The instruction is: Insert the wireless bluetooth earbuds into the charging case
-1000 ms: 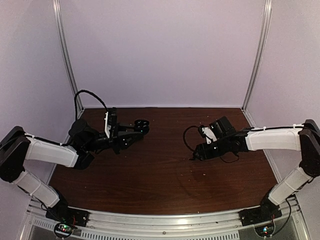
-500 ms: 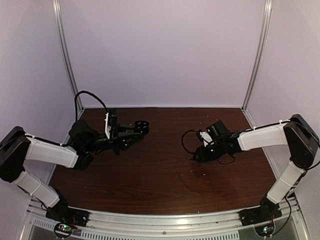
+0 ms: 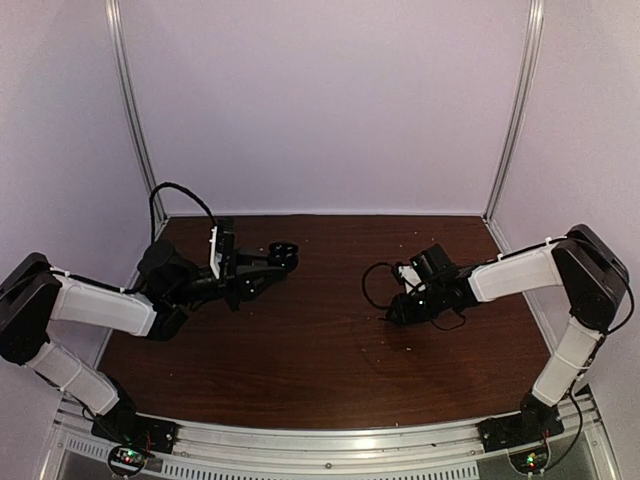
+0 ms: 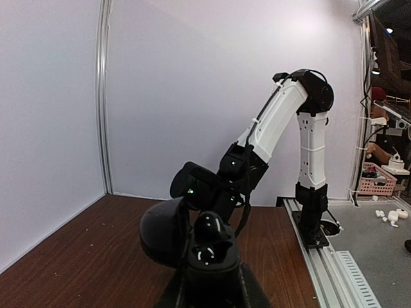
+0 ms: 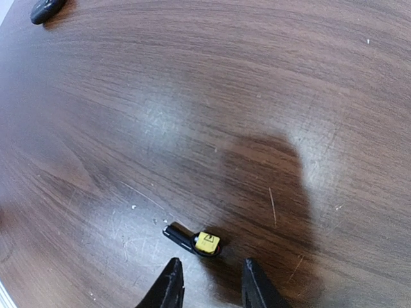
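The right gripper (image 5: pixel 209 287) is sinking toward the table (image 5: pixel 257 96) and narrowing its jaws, part-open and empty, for the earbud (image 5: pixel 192 241) lying just ahead of them, while the left gripper (image 4: pixel 212 295) is clamping the open case (image 4: pixel 207 249) aloft.

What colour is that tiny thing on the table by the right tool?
The earbud is black with a yellow end; right wrist view.

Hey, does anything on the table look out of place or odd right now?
One earbud lies on its side on the table, just ahead of the open right gripper, not in the case, which the left gripper holds up with its lid open. Another small black thing lies farther off, unclear what.
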### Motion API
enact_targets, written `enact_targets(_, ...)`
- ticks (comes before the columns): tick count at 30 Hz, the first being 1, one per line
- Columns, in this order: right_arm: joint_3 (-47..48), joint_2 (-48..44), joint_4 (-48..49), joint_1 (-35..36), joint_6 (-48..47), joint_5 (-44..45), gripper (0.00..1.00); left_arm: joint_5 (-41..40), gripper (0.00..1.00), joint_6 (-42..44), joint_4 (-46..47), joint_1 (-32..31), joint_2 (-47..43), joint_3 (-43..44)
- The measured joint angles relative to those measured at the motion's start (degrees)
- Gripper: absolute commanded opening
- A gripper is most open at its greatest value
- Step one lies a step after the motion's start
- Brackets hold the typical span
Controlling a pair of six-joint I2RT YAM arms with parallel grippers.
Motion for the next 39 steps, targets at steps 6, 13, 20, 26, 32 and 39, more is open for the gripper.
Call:
enact_targets(6,0.24,1.16,1.27,-0.42,-0.13,-0.26,0.31,-0.02,0.0,0.0,0.0,0.0,0.0,-0.09)
enact_targets(13,1.14,2.47,2.58,-0.42,-0.31,-0.87,0.26,-0.04,0.0,0.0,0.0,0.0,0.0,-0.09)
enact_targets(20,1.22,2.91,3.1,-0.42,-0.96,-1.75,0.23,-0.04,0.0,0.02,0.0,0.0,0.0,-0.09)
enact_targets(26,1.29,3.23,3.48,-0.42,-1.75,-1.9,0.19,-0.07,0.0,0.15,0.0,0.0,0.0,-0.09)
enact_targets(32,1.31,3.28,3.45,-0.42,-2.49,-1.88,0.15,-0.07,0.0,0.33,-0.04,0.0,0.0,-0.09)
enact_targets(39,1.73,3.28,2.97,-0.42,-3.26,-1.88,0.12,-0.37,0.0,0.39,-0.11,0.0,0.0,-0.09)
